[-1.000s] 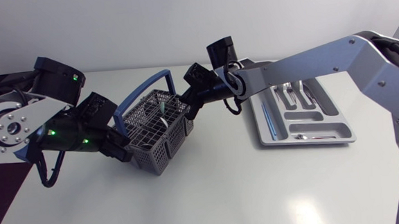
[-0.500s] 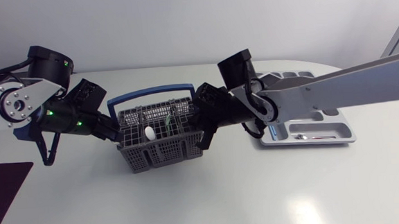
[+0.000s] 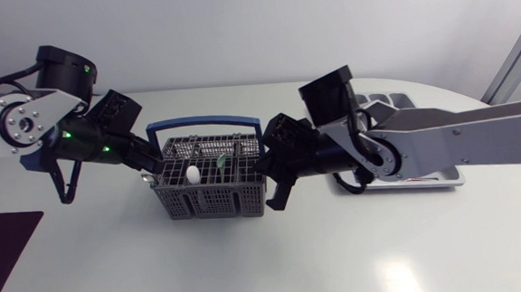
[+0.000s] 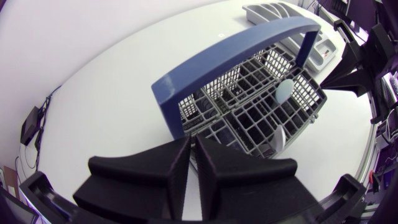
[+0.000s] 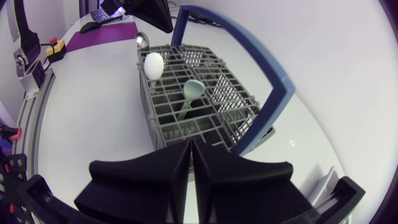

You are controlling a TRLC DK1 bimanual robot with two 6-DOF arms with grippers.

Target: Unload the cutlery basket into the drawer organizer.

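Note:
The grey wire cutlery basket [image 3: 211, 192] with a blue handle [image 3: 203, 124] sits mid-table, long side toward the front. A white spoon [image 3: 192, 174] and a pale green spoon [image 3: 220, 157] stand in it. My left gripper [image 3: 154, 175] is shut, empty, at the basket's left end wall, my right gripper [image 3: 264, 175] likewise at its right end wall. In the left wrist view the gripper [image 4: 193, 158] is shut, empty, at the near rim of the basket [image 4: 249, 118]. From the right wrist, that gripper [image 5: 191, 155] is shut, empty, by the near wall, with the white spoon [image 5: 153, 64] and green spoon [image 5: 191, 90] ahead. The grey drawer organizer [image 3: 426, 180] lies at right, half hidden by my right arm.
A purple mat [image 3: 4, 243] lies at the table's front left corner. Bare tabletop runs along the front, below the basket and organizer.
The basket has swung round from a diagonal to square with the table front and shifted slightly right. Both grippers stayed at its ends and moved with it.

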